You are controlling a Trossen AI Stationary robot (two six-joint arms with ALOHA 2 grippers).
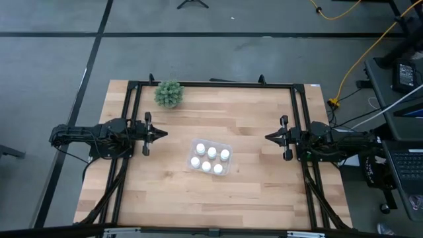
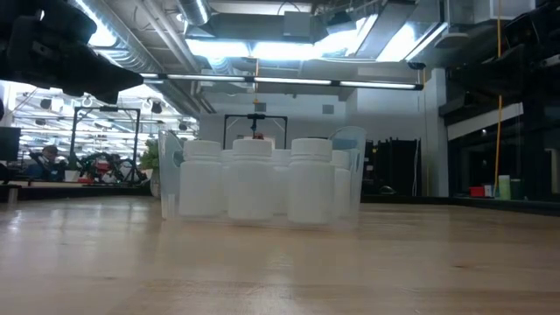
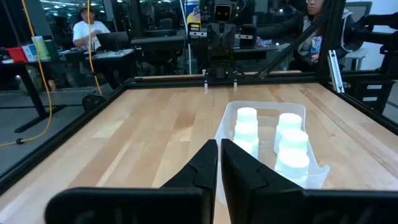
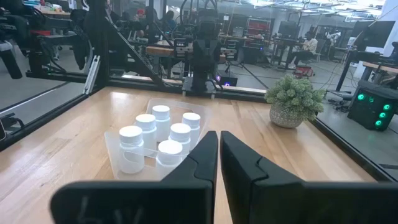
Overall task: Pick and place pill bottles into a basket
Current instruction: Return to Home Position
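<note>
Six white pill bottles (image 1: 210,158) stand upright inside the clear basket (image 1: 227,145) at the table's middle. They also show in the low view (image 2: 252,179), the left wrist view (image 3: 291,142) and the right wrist view (image 4: 155,137). My left gripper (image 1: 163,133) is shut and empty at the table's left side, pointing at the basket. My right gripper (image 1: 268,137) is shut and empty at the right side, also pointing at the basket.
A small green bushy plant (image 1: 169,94) in a pot stands near the table's far left corner. A black frame (image 1: 211,84) runs along the table's far and side edges. People sit at desks in the room beyond the table.
</note>
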